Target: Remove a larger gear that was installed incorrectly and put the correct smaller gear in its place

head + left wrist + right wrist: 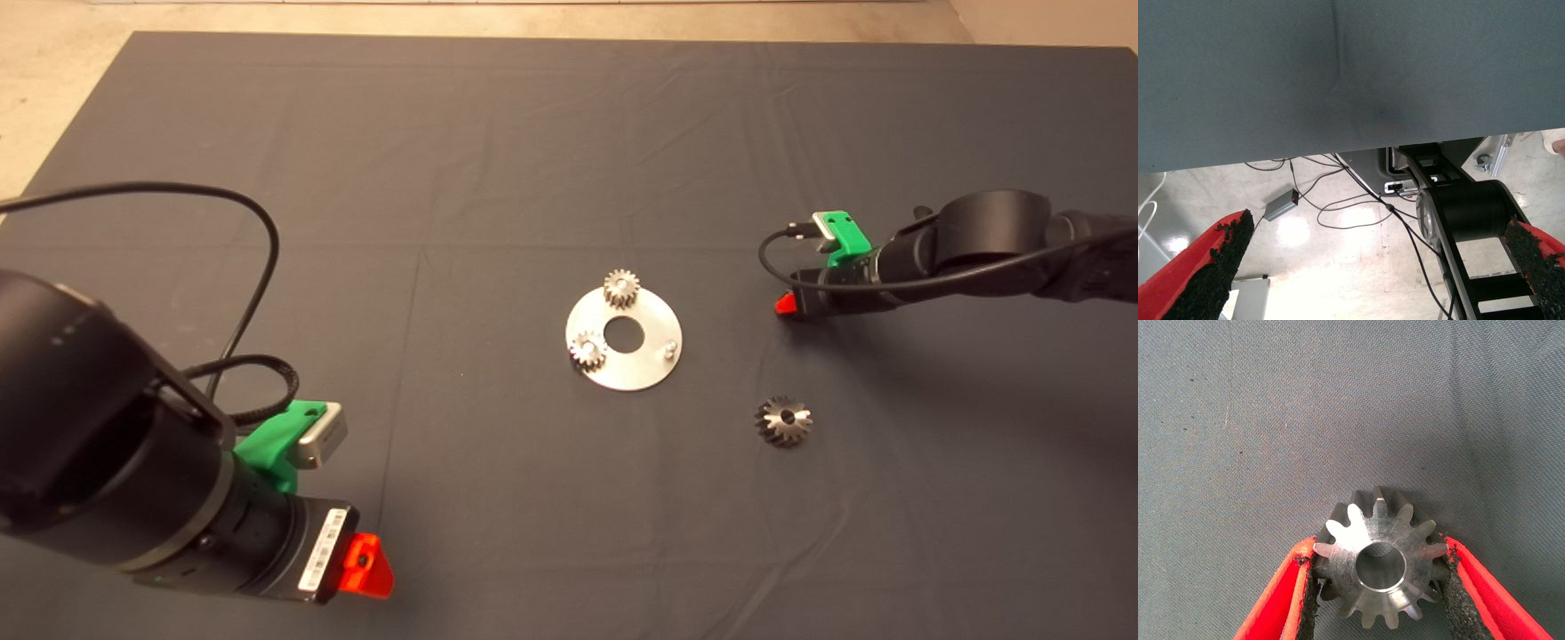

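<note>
Item: small dark-grey steel gear with a centre hole, the smaller gear (pixel 1379 565). Judged dense and heavy for its bulk, fully rigid, not fragile; the smooth metal face is likely slippery, so the toothed flanks offer the surest hold, taken on opposite sides across the width. Appearance: stubby blunt teeth around the rim, a brushed paler face, a round bore through the middle.

Location: between the black pads of the right gripper (pixel 1379 587), resting on or just above the dark grey cloth mat (pixel 498 160), to the right of the round silvery steel plate with a central hole (pixel 642 366) and well apart from it. The gripper hides it in the head view.

Right gripper: black body with a green camera bracket, red fingers, closed against the smaller gear's teeth on both sides.

Item: wide dark-grey steel gear with slanted teeth and a shiny face, the larger gear (pixel 784 420). Lies flat on the mat, below and right of the plate, off it. Likely heavier; grip across the teeth.

Plate fittings: two pale silvery small gears (pixel 621 289) seated near the plate's upper and left rim; one bare short pin (pixel 670 348) near its right rim, judged the vacant seat.

Left gripper (pixel 1371 280): parked left of and below the plate, fingers spread apart, empty.
</note>
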